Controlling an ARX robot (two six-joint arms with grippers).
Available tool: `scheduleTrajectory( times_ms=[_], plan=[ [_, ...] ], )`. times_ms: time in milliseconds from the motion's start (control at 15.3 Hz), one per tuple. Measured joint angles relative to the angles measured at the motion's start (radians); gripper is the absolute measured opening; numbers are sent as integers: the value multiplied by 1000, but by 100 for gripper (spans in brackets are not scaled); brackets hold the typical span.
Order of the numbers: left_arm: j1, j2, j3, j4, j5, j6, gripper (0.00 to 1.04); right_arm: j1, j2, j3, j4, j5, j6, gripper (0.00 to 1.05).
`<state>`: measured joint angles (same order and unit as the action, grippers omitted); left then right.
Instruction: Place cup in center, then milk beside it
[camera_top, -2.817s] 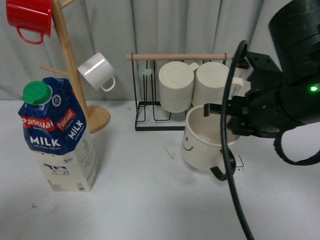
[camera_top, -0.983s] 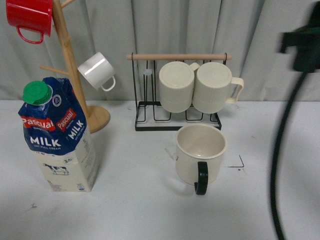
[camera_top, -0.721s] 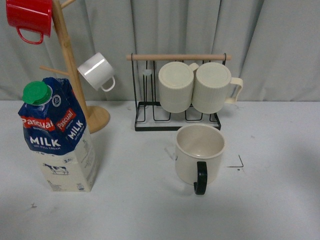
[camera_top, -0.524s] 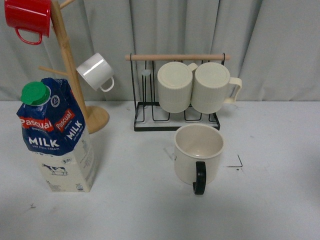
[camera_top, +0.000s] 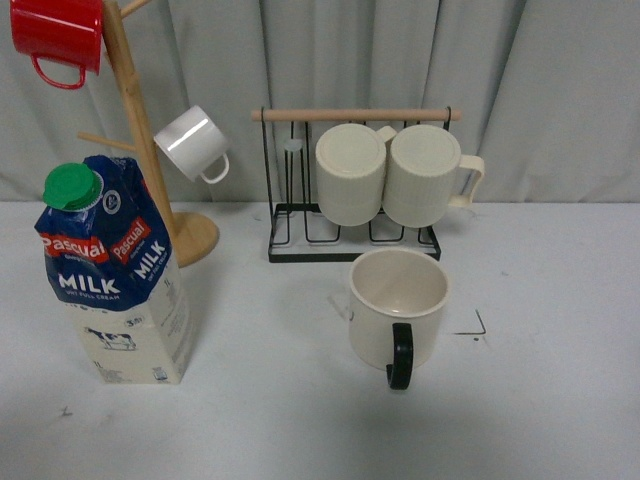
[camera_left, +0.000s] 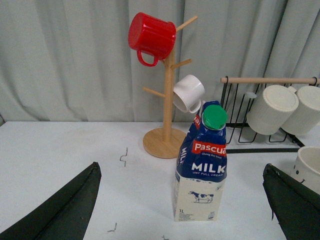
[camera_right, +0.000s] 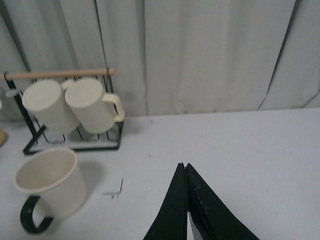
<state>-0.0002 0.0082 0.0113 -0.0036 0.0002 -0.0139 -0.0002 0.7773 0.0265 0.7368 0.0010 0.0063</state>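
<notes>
Withdrawn from the front view, the right tool (camera_right: 184, 169), pinched closed and empty, has left the cup (camera_top: 398, 310) standing in the center (camera_top: 458, 316). Next, the wide-spread left tool (camera_left: 181, 167) must clasp the milk (camera_top: 115, 270), well left on the worktop (camera_top: 560, 400).

Pale grey curtain (camera_top: 560, 90) hangs in soft vertical folds right across the back, coming down to the far edge of the plain white worktop (camera_top: 560, 400). Light's even and flat, with only faint, soft shadows on the surface.
</notes>
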Motion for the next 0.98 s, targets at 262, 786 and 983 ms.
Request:
scheduleTrajectory(
  times_ms=[262,786,983],
  plan=[
    [0,0,0,0,0,0,98,0,-206,-14,-174,0,0,2],
    [0,0,0,0,0,0,98,0,-477,-15,-435,0,0,2],
    [0,0,0,0,0,0,98,0,-547,-15,-505,0,0,2]
  ],
)
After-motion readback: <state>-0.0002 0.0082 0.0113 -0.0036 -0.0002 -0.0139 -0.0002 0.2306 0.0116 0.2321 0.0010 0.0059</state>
